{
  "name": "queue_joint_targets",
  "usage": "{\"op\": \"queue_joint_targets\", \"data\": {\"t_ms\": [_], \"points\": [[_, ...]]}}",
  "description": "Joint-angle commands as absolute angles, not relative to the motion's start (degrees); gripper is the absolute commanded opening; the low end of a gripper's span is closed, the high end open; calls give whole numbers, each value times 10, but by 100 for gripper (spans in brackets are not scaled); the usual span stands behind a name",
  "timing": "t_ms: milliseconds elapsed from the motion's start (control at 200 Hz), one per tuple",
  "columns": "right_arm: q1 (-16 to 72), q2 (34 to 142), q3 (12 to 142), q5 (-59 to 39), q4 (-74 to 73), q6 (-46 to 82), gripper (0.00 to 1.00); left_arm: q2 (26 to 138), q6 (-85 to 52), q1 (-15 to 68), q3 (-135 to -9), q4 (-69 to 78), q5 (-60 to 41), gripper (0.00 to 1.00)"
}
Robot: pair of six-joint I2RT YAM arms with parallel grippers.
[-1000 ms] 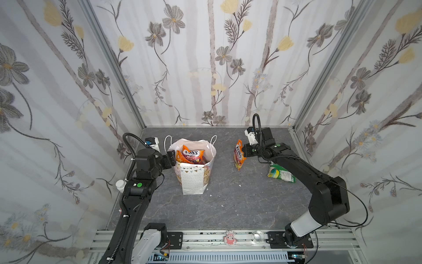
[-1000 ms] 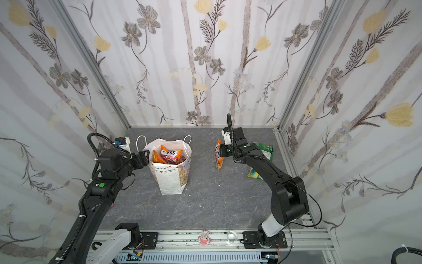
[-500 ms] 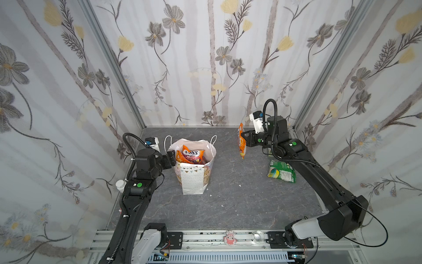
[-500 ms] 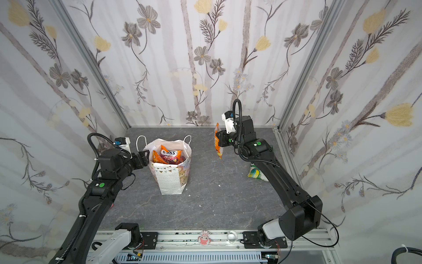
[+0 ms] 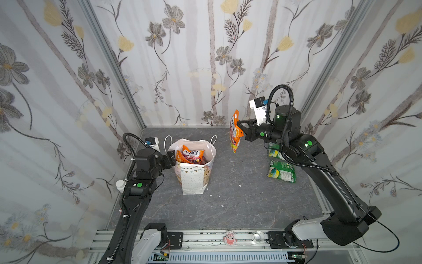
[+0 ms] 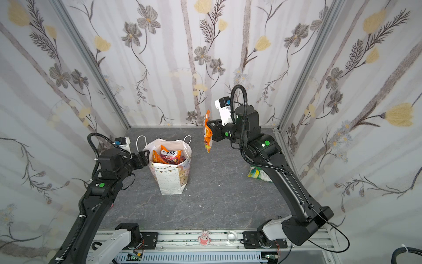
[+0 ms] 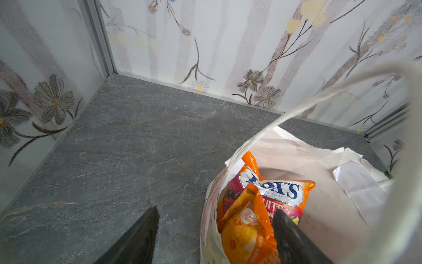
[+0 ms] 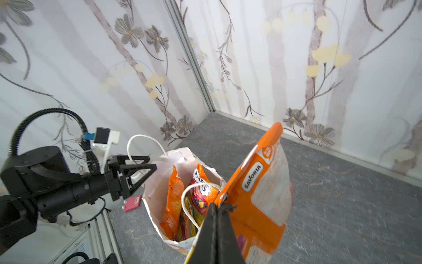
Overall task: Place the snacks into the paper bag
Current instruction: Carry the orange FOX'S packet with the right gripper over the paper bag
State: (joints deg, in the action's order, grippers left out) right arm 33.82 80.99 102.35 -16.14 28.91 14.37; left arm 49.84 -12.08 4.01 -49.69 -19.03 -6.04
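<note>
We find the left gripper (image 5: 173, 157) with jaws half spread, straddling the left rim of the paper bag (image 5: 193, 180), one finger inside. A candy bag (image 5: 193, 155) within reads "FOX'S FRUITS". The right gripper (image 5: 238, 125), jaws pressed together, pinches an orange packet (image 5: 235, 134) marked "SAVORIA" aloft, right of the bag. Green packets (image 5: 282, 172) lie far right.

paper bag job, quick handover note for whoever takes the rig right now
Left gripper: open, jaws straddling the paper bag rim.
Right gripper: shut on an orange packet, held in the air right of the bag.
Done: FOX'S bag and a second orange packet are inside the bag.
Left: drop the held packet in, then the green packets lying on the table.
</note>
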Motion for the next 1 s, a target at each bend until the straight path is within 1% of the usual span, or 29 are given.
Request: {"op": "queue_joint_targets", "data": {"t_ms": [0, 300, 540, 560, 744, 784, 809, 994], "points": [[357, 829, 1083, -155, 282, 131, 0, 500, -122, 40, -496, -173, -63, 79], [403, 898, 1221, -157, 319, 119, 0, 505, -123, 40, -497, -174, -69, 78], [438, 910, 1259, -184, 314, 119, 0, 505, -122, 40, -496, -174, -70, 78], [442, 928, 1262, -188, 315, 120, 0, 505, -122, 40, -497, -174, -70, 78], [466, 965, 1303, -199, 339, 118, 0, 506, -122, 40, -497, -175, -71, 78], [466, 970, 1306, -201, 340, 117, 0, 505, -123, 40, -497, -174, -70, 78], [484, 973, 1308, -201, 340, 117, 0, 505, -122, 40, -497, -174, -70, 78], [498, 984, 1308, -200, 330, 118, 0, 506, -122, 40, -497, -174, -71, 78]]}}
